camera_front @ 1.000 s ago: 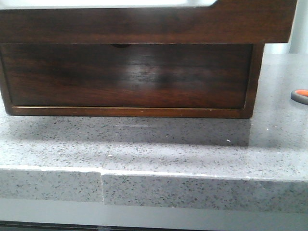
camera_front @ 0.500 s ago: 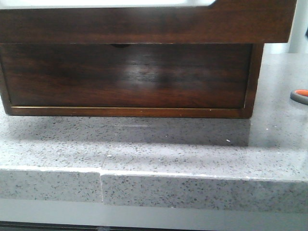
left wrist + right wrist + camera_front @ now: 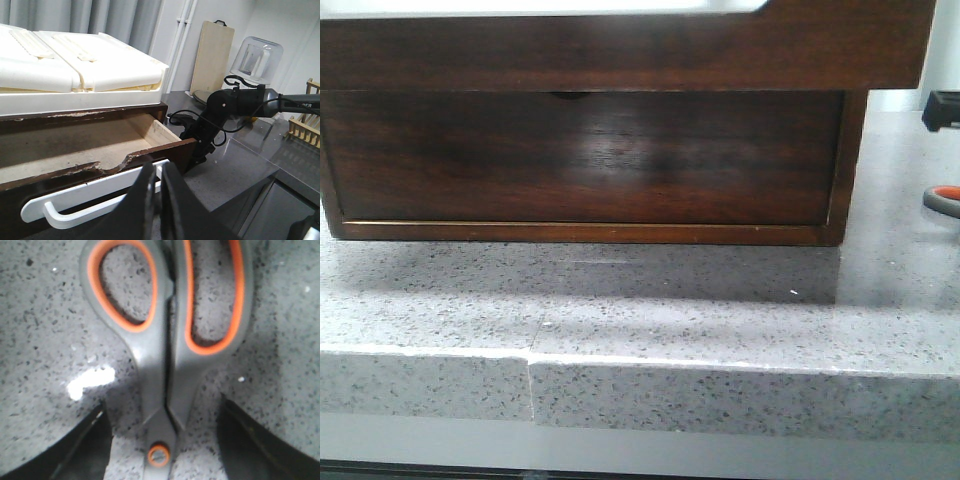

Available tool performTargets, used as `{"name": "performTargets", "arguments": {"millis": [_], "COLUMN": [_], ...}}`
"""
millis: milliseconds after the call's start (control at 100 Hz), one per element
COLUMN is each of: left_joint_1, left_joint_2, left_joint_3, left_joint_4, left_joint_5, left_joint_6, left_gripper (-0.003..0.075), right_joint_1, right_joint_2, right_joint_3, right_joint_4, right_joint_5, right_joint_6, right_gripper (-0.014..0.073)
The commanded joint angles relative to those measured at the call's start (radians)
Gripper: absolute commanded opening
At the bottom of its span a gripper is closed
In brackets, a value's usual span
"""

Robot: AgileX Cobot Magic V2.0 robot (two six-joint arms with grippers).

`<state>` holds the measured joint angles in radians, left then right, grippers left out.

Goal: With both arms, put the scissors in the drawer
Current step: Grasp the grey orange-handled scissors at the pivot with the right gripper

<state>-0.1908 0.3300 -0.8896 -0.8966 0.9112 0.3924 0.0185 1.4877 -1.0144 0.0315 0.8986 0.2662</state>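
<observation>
- Scissors (image 3: pixel 167 340) lie flat on the grey speckled counter (image 3: pixel 650 300), blades closed, grey handles with orange loop lining. In the front view only one handle tip (image 3: pixel 942 198) shows, at the far right edge, well to the right of the cabinet (image 3: pixel 620 50).
- Right gripper (image 3: pixel 162 437): spread wide, one dark finger (image 3: pixel 82 447) on each side of the scissors near the pivot screw. The fingers straddle them but do not appear to touch; nothing gripped yet. A dark piece of this arm shows just above the handle tip in the front view.
- Drawer (image 3: pixel 585 155): the upper one, with the white handle, is pulled out; in the front view the dark glossy panel flush in the cabinet, finger cutout at the top edge, is a different part below it.
- Left gripper (image 3: pixel 155 200): fingers nearly together, nothing visibly between them. It points towards this pulled-out drawer (image 3: pixel 95 145) with a white handle (image 3: pixel 95 202) under a white tray (image 3: pixel 80 75); the right arm (image 3: pixel 225 115) is visible beyond its corner.
- Progress: early. Scissors are not picked up, but the drawer is already open.
- Left to do, as I judge it: close the right fingers on the scissors, lift, drop the scissors in the drawer, close.
</observation>
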Motion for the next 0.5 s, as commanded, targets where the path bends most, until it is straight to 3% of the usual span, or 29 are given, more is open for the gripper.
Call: {"name": "performTargets", "arguments": {"millis": [0,140,280,400,490], "left_joint_1": [-0.009,-0.009,-0.009,-0.009,-0.009], "left_joint_2": [0.014,0.014,0.014,0.014,0.014], "left_joint_3": [-0.028,-0.028,-0.028,-0.028,-0.028], "left_joint_4": [-0.04,-0.04,-0.04,-0.04,-0.04], "left_joint_5": [-0.056,-0.056,-0.056,-0.056,-0.056], "left_joint_6": [0.002,0.0,0.0,0.0,0.0], "left_gripper": [-0.002,-0.002,-0.002,-0.002,-0.002], "right_joint_1": [0.0,0.0,0.0,0.0,0.0], "right_joint_2": [-0.014,0.005,0.017,0.019,0.019], "right_joint_3": [-0.03,-0.03,-0.03,-0.03,-0.03], "right_joint_4": [-0.006,-0.006,-0.006,-0.011,-0.025], "right_joint_5": [-0.033,-0.046,-0.041,-0.04,-0.042], "right_joint_6": [0.012,0.029,0.028,0.028,0.028], "right_gripper": [0.0403,0.0379,0.0185,-0.0053,-0.007]}}
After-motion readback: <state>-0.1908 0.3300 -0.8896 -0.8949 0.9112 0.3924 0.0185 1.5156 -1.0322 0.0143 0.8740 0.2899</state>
